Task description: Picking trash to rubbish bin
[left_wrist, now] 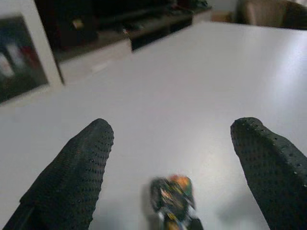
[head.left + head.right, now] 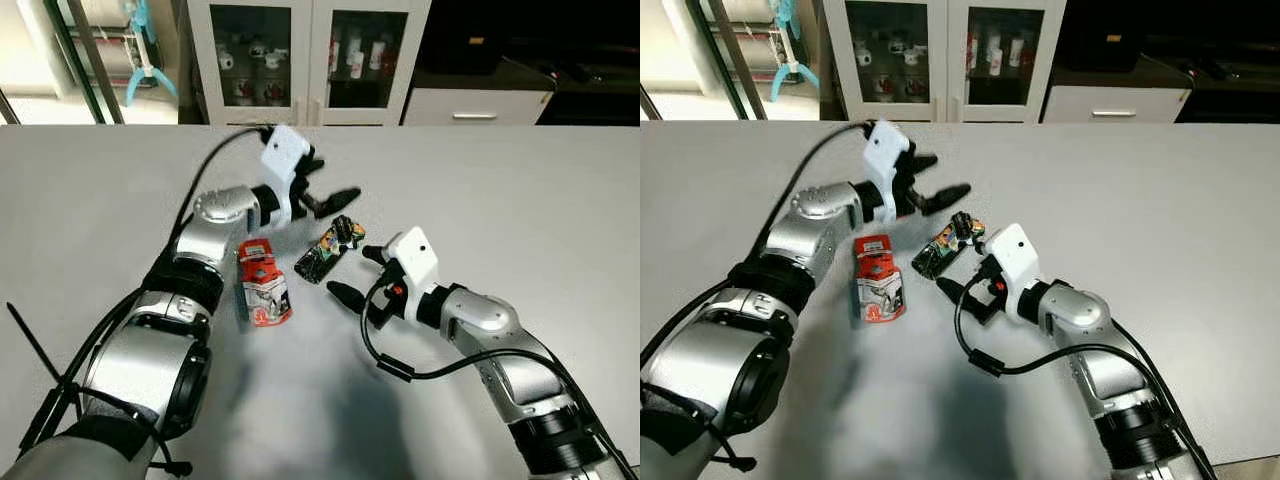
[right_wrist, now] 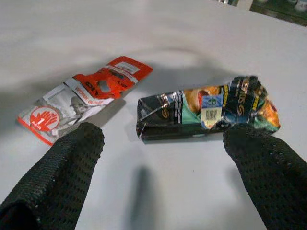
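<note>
Two pieces of trash on a white table, a gripper on either side of the dark wrapper.

Nearest to the robot, the right gripper (image 2: 355, 276) sits just beside the dark wrapper (image 2: 330, 249), fingers spread wide and empty. The wrapper lies flat on the table (image 2: 520, 200). To the wrapper's left, close but apart, lies a red and white packet (image 2: 263, 282). Just beyond the wrapper the left gripper (image 2: 330, 195) hovers, fingers wide apart, holding nothing. Far behind the wrapper, past the table edge, stands a glass-door cabinet (image 2: 305, 60).
</note>
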Available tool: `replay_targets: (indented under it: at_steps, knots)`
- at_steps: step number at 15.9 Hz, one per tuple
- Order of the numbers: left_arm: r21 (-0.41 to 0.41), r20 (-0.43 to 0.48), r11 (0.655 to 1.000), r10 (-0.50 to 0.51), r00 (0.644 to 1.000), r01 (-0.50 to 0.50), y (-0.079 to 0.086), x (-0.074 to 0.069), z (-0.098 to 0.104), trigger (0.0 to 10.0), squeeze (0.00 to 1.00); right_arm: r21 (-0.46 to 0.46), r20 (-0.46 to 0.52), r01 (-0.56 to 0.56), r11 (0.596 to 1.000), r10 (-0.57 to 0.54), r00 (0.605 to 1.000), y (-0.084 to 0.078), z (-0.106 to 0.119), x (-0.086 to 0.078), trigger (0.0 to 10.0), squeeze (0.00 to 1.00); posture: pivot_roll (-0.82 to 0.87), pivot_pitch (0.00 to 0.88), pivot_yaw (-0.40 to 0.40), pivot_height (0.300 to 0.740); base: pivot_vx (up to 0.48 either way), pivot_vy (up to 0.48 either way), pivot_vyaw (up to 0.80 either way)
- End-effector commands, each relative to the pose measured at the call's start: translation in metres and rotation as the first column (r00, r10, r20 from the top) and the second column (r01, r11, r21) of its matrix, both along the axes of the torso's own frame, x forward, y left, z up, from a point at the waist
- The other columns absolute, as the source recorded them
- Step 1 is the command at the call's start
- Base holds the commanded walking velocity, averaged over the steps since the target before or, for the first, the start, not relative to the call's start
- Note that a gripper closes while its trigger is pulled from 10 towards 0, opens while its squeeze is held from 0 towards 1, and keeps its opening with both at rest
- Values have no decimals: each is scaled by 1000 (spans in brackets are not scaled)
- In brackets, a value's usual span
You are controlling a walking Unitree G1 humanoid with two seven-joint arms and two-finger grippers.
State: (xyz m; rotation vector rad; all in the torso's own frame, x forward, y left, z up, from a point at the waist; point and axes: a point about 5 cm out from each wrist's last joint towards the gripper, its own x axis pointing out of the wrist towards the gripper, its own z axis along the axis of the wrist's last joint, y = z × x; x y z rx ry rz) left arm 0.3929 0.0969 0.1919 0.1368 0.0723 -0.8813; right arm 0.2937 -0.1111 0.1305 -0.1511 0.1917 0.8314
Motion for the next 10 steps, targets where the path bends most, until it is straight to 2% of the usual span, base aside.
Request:
replay_targets:
  at_steps: [1,4,7,9,10]
  knots:
    - [-4,-10,1000,-30,999,30,-4,2,7,10000,0,-4,12,13,1000,-13,1000,-4,4,-1,10000,0,-123,67,-5,740,0,0,0]
    - [34,-56,995,-90,994,92,-7,-1,-1,10000,0,-9,8,25,1000,-25,1000,-6,3,-3,10000,0,-128,68,3,740,0,0,0]
    - [30,-107,990,-132,985,135,-10,-4,-10,10000,0,-8,9,35,999,-35,999,-6,3,-3,10000,0,-131,71,8,740,0,0,0]
    - [112,-126,980,-151,981,165,-10,-7,-20,10000,0,-6,10,35,999,-35,999,-6,3,-3,10000,0,-131,70,9,740,0,0,0]
    - [119,-137,979,-149,979,166,-9,-8,-22,10000,0,-6,10,36,999,-36,999,-6,3,-3,10000,0,-129,71,9,740,0,0,0]
